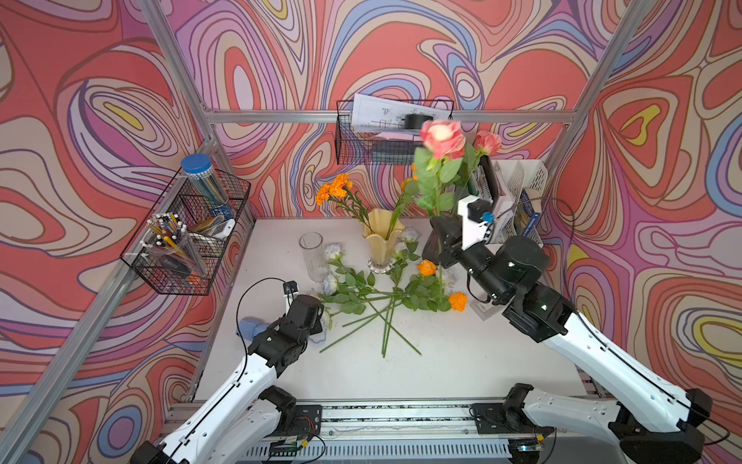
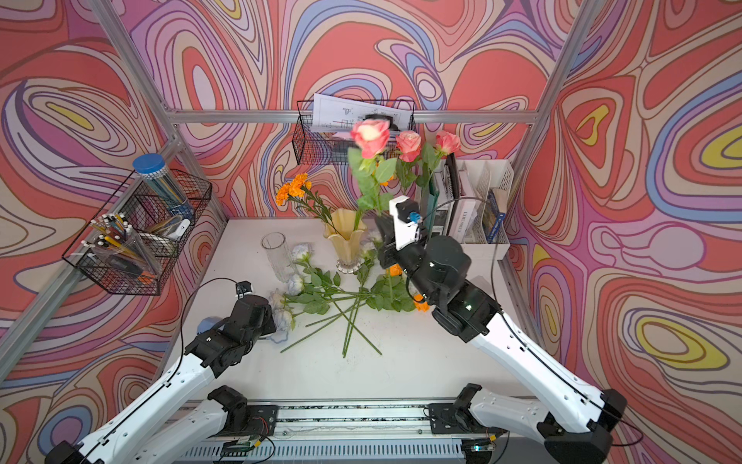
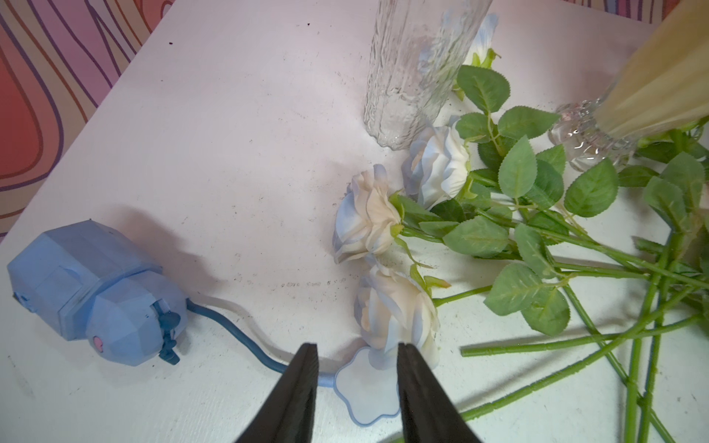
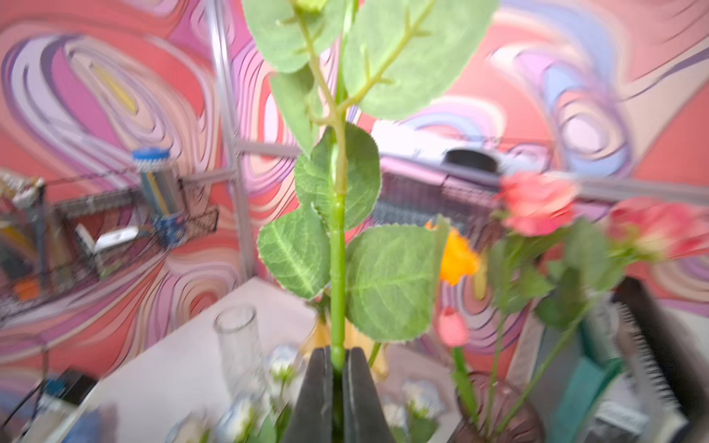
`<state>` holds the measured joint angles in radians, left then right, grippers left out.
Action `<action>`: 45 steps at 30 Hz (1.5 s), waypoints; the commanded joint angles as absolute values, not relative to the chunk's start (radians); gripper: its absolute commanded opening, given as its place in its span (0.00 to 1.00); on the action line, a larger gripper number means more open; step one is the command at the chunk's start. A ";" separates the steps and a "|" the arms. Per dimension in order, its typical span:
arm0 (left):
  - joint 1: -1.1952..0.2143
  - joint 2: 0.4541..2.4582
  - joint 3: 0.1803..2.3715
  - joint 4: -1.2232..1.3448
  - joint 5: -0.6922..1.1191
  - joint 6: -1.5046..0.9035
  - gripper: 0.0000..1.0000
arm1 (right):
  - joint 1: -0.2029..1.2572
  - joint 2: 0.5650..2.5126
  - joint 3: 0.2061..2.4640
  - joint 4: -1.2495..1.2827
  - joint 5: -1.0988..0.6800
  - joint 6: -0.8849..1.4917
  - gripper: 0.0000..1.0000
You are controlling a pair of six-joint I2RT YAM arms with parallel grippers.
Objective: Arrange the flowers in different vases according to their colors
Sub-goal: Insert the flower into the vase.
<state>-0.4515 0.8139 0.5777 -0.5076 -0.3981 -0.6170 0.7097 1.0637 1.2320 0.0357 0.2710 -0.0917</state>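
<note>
1. The right claw (image 4: 337, 360) is clamped on the green stem of a pink rose (image 1: 441, 138). It holds the rose upright and high, probably so the stem end can drop into the dark purple ribbed glass vase (image 4: 502, 418) just beside it, where two pink blooms (image 2: 408, 144) already stand.
2. The left claw (image 3: 356, 353) hangs with jaws partly apart and gripping nothing, over a white rose (image 3: 395, 310) on the white tabletop (image 3: 230, 153). That rose looks meant for the empty clear glass cylinder vase (image 1: 312, 253).
3. Orange marigolds (image 1: 335, 189) lean from the yellow-amber ruffled vase (image 1: 381, 241).
4. Two orange roses (image 1: 426, 267) lie among crossed stems that may snag. A pale blue flower-shaped tag (image 3: 364, 387) sits under the left claw.
</note>
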 commanded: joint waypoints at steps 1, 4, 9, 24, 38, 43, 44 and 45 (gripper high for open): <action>-0.446 0.818 0.566 -0.418 -0.327 -0.576 0.41 | 0.623 1.093 1.203 0.380 0.348 -0.194 0.00; -0.447 0.835 0.550 -0.366 -0.293 -0.564 0.42 | 0.516 1.166 1.225 0.495 0.311 -0.169 0.00; -0.447 0.866 0.535 -0.312 -0.264 -0.544 0.42 | 0.376 1.335 1.306 0.602 0.258 -0.107 0.00; -0.446 0.883 0.480 -0.182 -0.170 -0.503 0.44 | 0.236 1.758 1.459 0.818 0.154 -0.051 0.00; -0.450 1.034 0.554 0.025 -0.031 -0.500 0.53 | 0.236 1.722 1.159 0.928 0.131 0.007 0.39; -0.494 1.131 0.649 0.086 0.023 -0.471 0.54 | 0.236 1.630 1.152 0.831 0.127 0.010 0.61; -0.510 1.154 0.667 0.095 0.029 -0.459 0.55 | 0.236 1.613 1.152 0.803 0.125 0.013 0.66; -0.532 1.176 0.692 0.099 0.031 -0.446 0.55 | 0.237 1.598 1.151 0.767 0.127 0.016 0.73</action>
